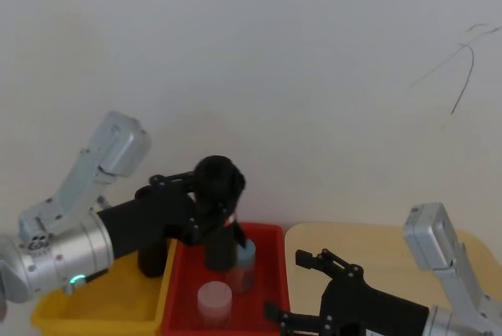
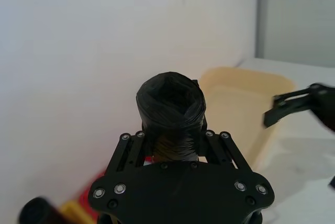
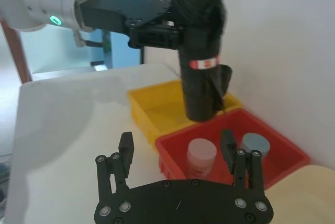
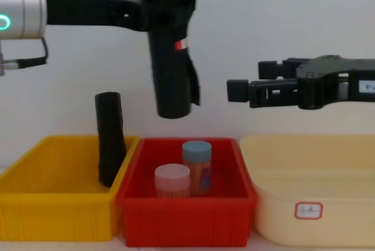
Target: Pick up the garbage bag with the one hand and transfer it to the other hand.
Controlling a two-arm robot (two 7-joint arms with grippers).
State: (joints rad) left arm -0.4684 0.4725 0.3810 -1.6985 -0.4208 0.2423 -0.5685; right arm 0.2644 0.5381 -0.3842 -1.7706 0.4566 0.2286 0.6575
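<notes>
The garbage bag (image 4: 171, 75) is a thick black roll with a small red-orange mark midway. It hangs upright in the air above the red bin (image 4: 187, 221). My left gripper (image 4: 164, 13), on the arm with the green ring, is shut on the bag's upper part. From the left wrist the bag's lumpy end (image 2: 170, 103) sticks out past the fingers. My right gripper (image 4: 252, 81) hovers open at about the bag's height, a short way to its right, with nothing between its fingers. In the right wrist view the bag (image 3: 201, 51) stands ahead of that open right gripper (image 3: 176, 143).
A slim black roll (image 4: 110, 139) leans in the yellow bin (image 4: 35, 204) on the left. The red bin holds a pink-lidded jar (image 4: 172, 180) and a blue-lidded jar (image 4: 196, 166). A cream tray (image 4: 340, 216) sits on the right, below the right gripper.
</notes>
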